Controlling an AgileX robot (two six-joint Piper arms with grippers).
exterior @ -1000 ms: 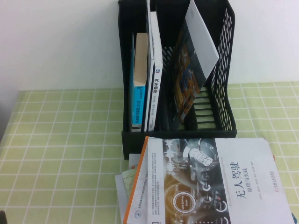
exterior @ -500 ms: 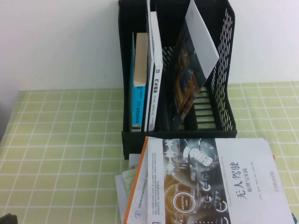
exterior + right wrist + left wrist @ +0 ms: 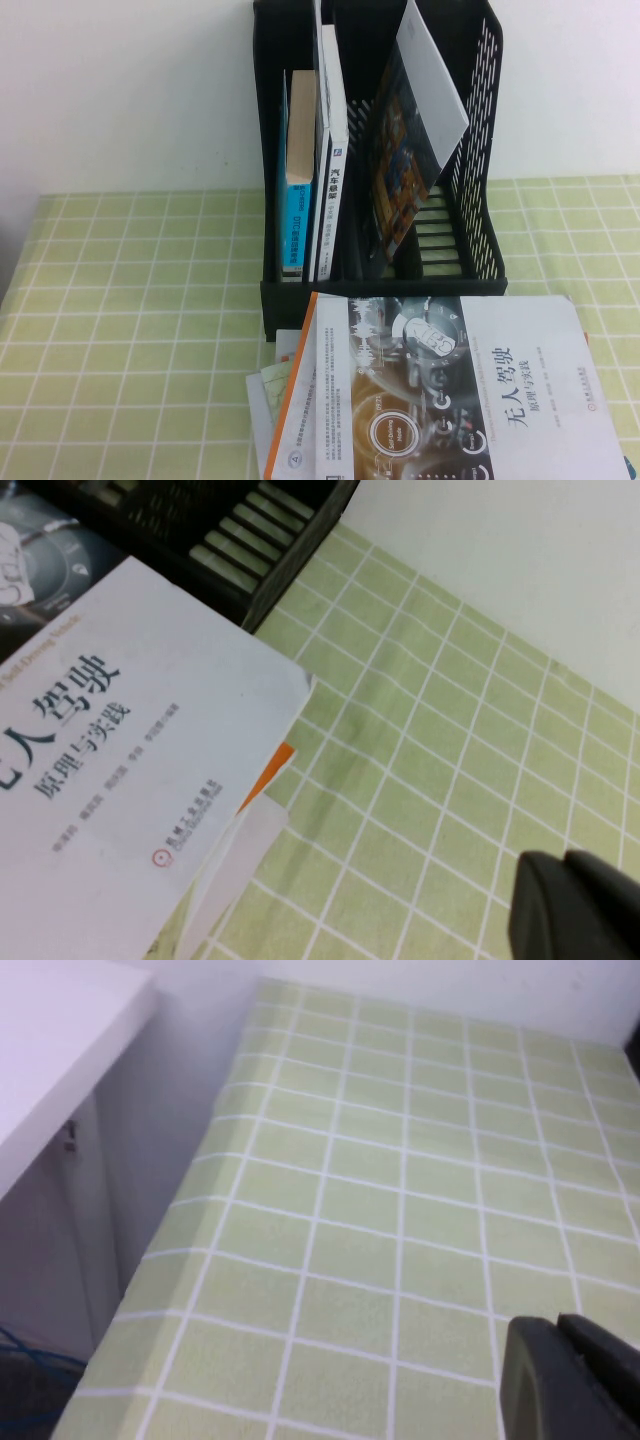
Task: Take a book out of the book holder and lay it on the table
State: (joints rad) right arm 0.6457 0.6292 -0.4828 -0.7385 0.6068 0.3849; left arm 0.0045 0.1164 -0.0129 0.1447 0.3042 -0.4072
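The book is seen flat on the table, lower right, before the book holder. The left gripper and right gripper are held over bare cloth; both are closed.

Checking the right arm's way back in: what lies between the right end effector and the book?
Right wrist view: only bare table separates the right end effector from the book. The left end effector hangs over cloth elsewhere.

Tall black plastic book holder blocked the table's far middle, large grey-and-dark paperback book covered the near centre, green gridded cloth table lay open leftward, left gripper and right gripper hovered over bare cloth.
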